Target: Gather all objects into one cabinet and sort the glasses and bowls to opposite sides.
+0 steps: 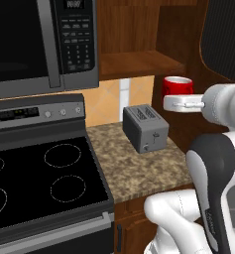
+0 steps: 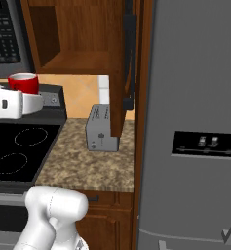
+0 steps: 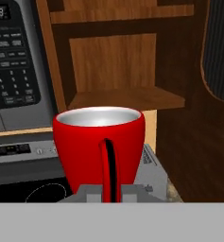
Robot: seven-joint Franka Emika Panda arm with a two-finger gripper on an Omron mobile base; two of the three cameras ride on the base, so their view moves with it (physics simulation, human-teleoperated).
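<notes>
**Ana:** Between the gripper's (image 3: 112, 186) closed fingers a red cup (image 3: 99, 142) is sitting upright; its handle is running up the near wall, and the fingers are pinching that handle. The cup is riding in the air just ahead of the hand.

**Ben:** Where is everything else lying relative to that hand?

**Ana:** Below it the toaster (image 1: 145, 127) is standing on the speckled counter (image 1: 134, 168). Ahead and slightly above, the wooden cabinet's shelf (image 3: 127, 98) is showing bare board. Off to the hand's right the dark-panelled door (image 3: 218, 47) is hanging open, and to its left the microwave (image 1: 39, 39) is hanging over the stove (image 1: 39, 183).

**Ben:** So which step is this?

**Ana:** I am reading it as the carrying step: one glass is travelling toward the cabinet, not yet set down.

**Ben:** And next?

**Ana:** Probably lifting slightly so the cup's base clears the shelf edge, pushing forward, picking one end of the shelf for glasses, lowering until the base is resting, then releasing. The open door is sitting near the hand's right, so it needs watching.
</notes>
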